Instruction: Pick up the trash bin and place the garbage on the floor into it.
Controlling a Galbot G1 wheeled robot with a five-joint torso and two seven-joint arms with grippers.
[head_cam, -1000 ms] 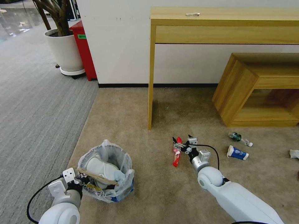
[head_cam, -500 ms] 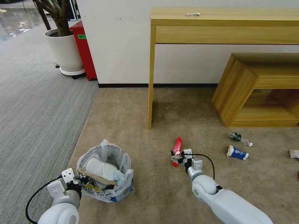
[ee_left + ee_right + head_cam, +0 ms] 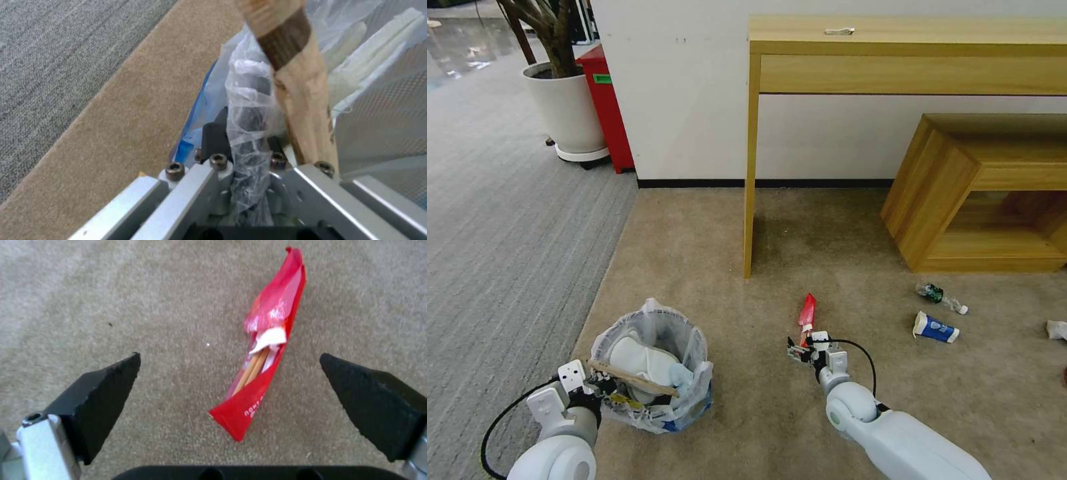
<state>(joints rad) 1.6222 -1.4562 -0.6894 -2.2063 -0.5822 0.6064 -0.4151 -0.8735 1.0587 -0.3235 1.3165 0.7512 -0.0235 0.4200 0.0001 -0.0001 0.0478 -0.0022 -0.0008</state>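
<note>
Lower left of the head view: the left end effector point(image 3: 602, 389) is clamped on the trash bin point(image 3: 652, 363) rim. At lower centre, the right end effector point(image 3: 804, 346), fingers apart, straddles the red wrapper point(image 3: 266, 350) on the floor point(image 3: 747, 413); its white print is unreadable.

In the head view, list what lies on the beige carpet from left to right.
left gripper → trash bin → right gripper with red wrapper → tiny bottle and blue-white cup → white tissue
</note>
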